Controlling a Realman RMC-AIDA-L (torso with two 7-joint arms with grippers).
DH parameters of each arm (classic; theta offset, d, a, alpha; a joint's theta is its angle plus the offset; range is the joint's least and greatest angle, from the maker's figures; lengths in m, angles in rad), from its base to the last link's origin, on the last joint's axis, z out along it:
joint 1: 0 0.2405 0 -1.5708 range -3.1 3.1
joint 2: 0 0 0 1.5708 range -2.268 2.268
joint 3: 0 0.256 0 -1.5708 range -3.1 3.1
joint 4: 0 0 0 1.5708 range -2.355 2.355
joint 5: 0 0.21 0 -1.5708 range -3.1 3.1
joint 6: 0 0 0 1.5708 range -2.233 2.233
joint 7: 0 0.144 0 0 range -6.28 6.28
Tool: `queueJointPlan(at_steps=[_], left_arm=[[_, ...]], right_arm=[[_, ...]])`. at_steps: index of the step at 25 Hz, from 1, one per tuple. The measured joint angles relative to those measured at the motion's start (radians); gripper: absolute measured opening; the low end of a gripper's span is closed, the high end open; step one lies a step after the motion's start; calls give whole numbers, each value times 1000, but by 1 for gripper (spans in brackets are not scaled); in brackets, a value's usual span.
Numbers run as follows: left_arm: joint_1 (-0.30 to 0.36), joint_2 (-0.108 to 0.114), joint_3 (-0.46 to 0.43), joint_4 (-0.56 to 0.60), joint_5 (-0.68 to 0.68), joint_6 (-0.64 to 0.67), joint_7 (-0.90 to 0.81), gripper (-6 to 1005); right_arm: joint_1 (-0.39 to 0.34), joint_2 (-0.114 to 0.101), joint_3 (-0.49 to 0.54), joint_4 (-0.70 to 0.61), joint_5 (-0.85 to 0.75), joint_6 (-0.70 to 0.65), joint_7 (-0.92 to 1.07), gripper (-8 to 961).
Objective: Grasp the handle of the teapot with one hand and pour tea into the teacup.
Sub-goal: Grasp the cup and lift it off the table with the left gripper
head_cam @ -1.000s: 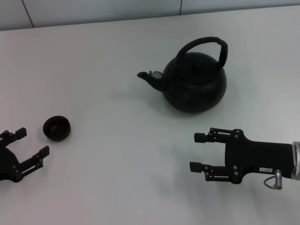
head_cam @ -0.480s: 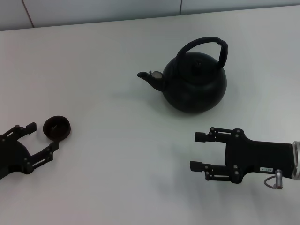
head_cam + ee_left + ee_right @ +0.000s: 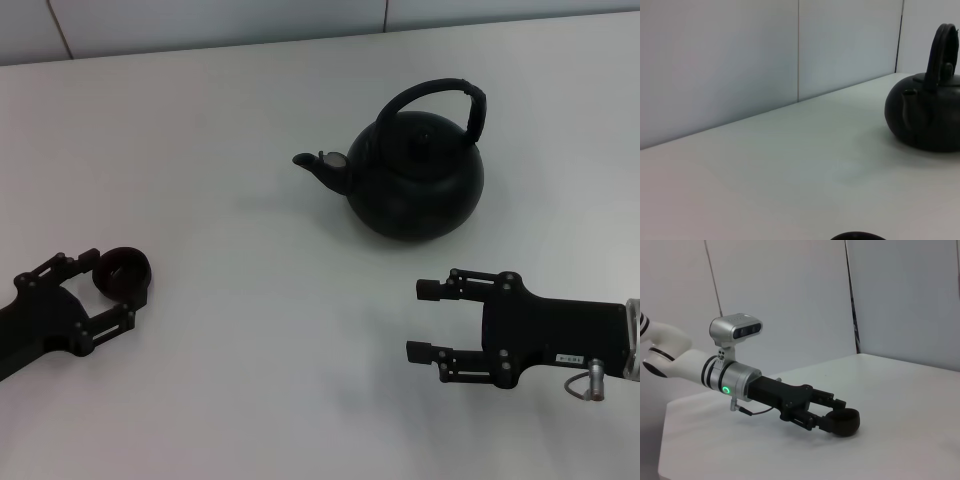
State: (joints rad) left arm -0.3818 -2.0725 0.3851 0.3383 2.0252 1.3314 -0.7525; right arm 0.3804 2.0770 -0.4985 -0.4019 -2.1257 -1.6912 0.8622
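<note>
Dark teacup between spread fingers of left gripper; right gripper agape, empty.

Both grippers are matte black, with boxy bodies and linked two-bar fingers. The right gripper carries a small white label, a silver wrist ring and a looped grey cable. The left gripper joins a silver cuff with a green ring light, a grey camera and white arm.
</note>
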Motion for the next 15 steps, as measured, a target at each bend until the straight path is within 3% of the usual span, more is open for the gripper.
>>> queueJointPlan(at_steps=[15], left_arm=[[-36, 0, 0, -52, -5, -54, 40, 715]], right_arm=[[0, -1, 0, -3, 3, -5, 12, 707]])
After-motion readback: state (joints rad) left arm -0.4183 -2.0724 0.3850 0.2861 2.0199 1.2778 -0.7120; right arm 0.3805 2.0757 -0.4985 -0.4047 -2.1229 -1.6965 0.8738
